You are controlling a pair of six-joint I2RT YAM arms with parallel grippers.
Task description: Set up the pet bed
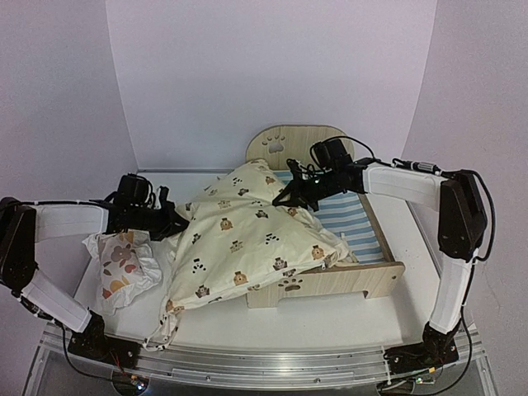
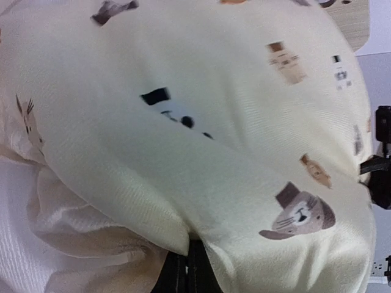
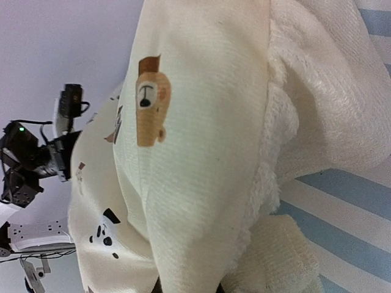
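cushion (image 1: 247,239) draped over the pet bed (image 1: 363,285)
pet bed sits right of centre on the table (image 1: 330,326), long axis near-to-far, headboard farthest; we see left gripper (image 1: 177,221) and right gripper (image 1: 289,198) clamped on opposite cushion edges, open table before the footboard.

Your pet bed (image 1: 381,276) stands upright on the table (image 1: 330,326), centre-right, light wood frame. Arched headboard (image 1: 301,139) at the far end, one paw-print cutout in it. Low footboard (image 1: 330,290) at the near end, also with a paw cutout. Blue-and-white striped base (image 1: 353,221) lies flat; you only see its right part.
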